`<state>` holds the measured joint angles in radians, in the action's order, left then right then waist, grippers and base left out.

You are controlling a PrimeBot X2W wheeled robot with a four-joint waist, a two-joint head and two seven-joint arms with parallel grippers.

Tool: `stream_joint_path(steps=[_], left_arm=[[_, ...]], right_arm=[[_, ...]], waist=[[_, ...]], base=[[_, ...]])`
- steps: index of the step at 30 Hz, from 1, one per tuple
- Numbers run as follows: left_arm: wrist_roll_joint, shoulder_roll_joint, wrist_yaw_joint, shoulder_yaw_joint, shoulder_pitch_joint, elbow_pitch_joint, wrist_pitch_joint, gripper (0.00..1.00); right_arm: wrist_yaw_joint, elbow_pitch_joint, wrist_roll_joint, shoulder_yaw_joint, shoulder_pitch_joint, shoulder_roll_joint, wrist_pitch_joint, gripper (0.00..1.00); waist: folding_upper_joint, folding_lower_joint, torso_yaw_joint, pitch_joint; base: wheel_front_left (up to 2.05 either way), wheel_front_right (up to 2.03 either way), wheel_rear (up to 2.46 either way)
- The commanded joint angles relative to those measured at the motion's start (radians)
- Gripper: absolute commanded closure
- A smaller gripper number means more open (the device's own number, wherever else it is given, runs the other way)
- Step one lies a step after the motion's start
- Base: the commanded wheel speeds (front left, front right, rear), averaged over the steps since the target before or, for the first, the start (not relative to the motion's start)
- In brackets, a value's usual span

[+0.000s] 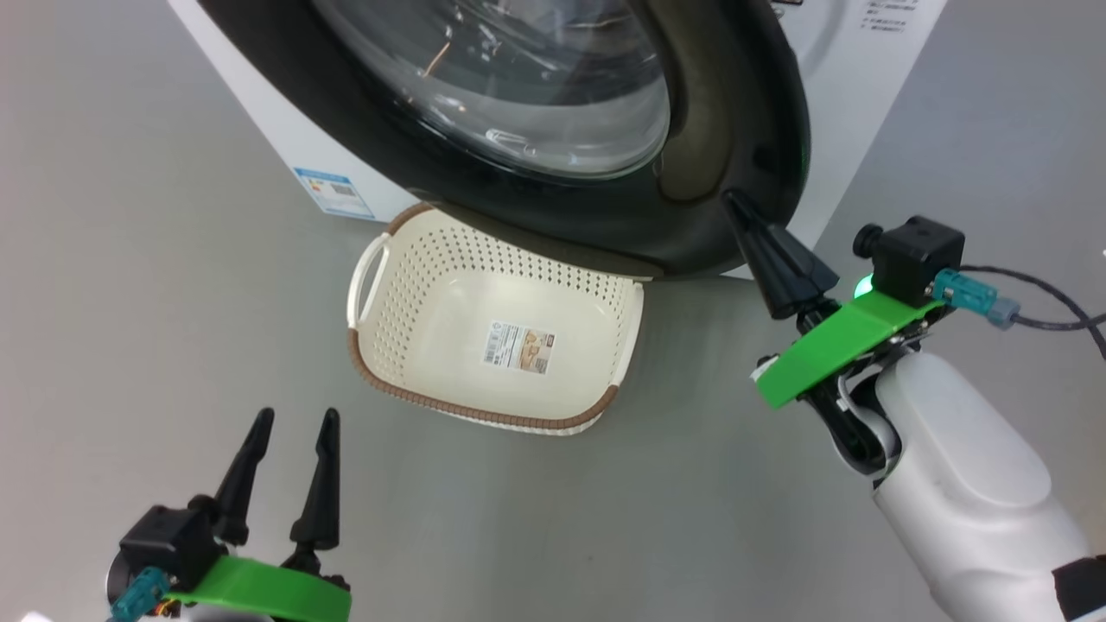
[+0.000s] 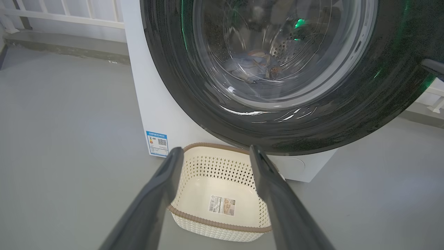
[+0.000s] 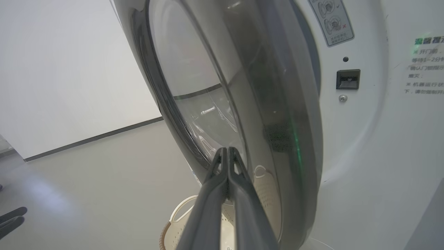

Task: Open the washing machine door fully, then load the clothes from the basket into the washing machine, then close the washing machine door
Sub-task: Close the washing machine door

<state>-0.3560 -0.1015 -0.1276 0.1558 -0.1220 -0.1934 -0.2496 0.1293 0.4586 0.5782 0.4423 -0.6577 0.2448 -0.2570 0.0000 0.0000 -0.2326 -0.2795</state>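
Observation:
The glossy black washing machine door [image 1: 717,130] stands ajar, swung most of the way toward the white washing machine [image 1: 864,104]. My right gripper [image 1: 734,200] is shut with nothing in it, its tips against the door's outer face near the free edge [image 3: 227,150]. Through the glass, the light blue clothes [image 2: 256,66] lie in the steel drum. On the floor under the door, the cream basket [image 1: 449,320] holds nothing but its paper label. My left gripper [image 1: 296,416] hovers open in front of the basket [image 2: 215,222], touching nothing.
Grey floor [image 1: 130,259] surrounds the machine. A blue energy sticker [image 1: 333,190] marks its lower left front. The door latch slot [image 3: 348,79] shows on the machine's front. A white railing [image 2: 62,17] runs behind. A cable [image 1: 1037,302] trails from my right wrist.

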Motion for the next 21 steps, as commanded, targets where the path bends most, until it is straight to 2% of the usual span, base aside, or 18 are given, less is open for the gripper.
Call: stream_joint_path(steps=[1,21], left_arm=[[-0.005,-0.017,-0.003,-0.031,-0.037,0.029,-0.012,0.00],[-0.014,0.006,-0.003,0.017,-0.124,0.062,-0.012,0.00]], right_arm=[[0.001,-0.017,0.015,0.011,-0.019,-0.015,-0.005,1.00],[0.001,0.046,-0.015,-0.150,-0.217,0.000,-0.005,1.00]], waist=[[0.0000,0.0000,-0.015,-0.022],[0.0000,0.0000,-0.086,-0.136]], base=[[0.00,0.00,0.00],[0.00,0.00,0.00]])
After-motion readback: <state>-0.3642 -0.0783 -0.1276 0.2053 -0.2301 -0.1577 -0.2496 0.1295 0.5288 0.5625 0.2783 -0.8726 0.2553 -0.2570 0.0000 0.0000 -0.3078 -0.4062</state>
